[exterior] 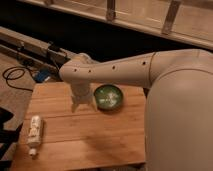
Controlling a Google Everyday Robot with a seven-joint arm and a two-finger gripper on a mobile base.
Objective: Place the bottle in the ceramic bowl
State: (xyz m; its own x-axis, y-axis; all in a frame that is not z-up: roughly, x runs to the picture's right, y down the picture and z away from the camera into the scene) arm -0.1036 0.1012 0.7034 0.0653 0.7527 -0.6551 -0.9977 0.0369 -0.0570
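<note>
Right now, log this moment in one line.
gripper: fingers open, empty, above table beside ceramic bowl | bottle: lying at table's left edge in view, untouched | bowl: no bottle in it

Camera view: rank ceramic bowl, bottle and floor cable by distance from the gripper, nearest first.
The gripper hangs open and empty above the table.
1. ceramic bowl: just beside it, toward image right.
2. bottle: lying near the table's front-left edge.
3. black cable: on the floor, past the table's left end.
</note>
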